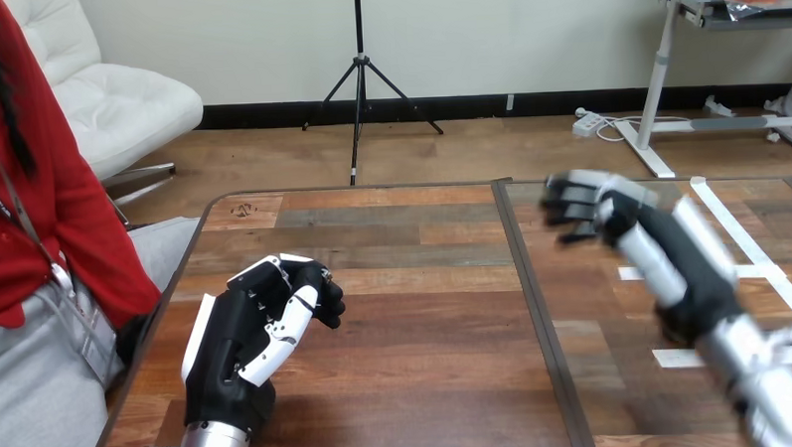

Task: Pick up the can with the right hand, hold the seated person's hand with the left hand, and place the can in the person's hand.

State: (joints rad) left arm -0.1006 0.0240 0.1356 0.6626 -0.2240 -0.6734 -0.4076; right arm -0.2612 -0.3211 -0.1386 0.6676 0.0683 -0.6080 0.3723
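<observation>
The left robot hand (252, 333) is over the left part of the wooden table (426, 332), its fingers curled in on themselves, clenched around nothing. Near it, at the table's left edge, sits a person (29, 375), with a red sleeve (84, 234) close to that edge. The right robot hand (620, 216) is raised above the table's right part, near strips of white tape (761, 265). It is blurred, but its fingers are open and it grips nothing.

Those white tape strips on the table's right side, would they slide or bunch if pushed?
Probably neither: the white tape strips lie flat on the wooden table with no lifted edge showing, so they look stuck down. Peeled off, such thin strips would likely be floppy and light.
</observation>
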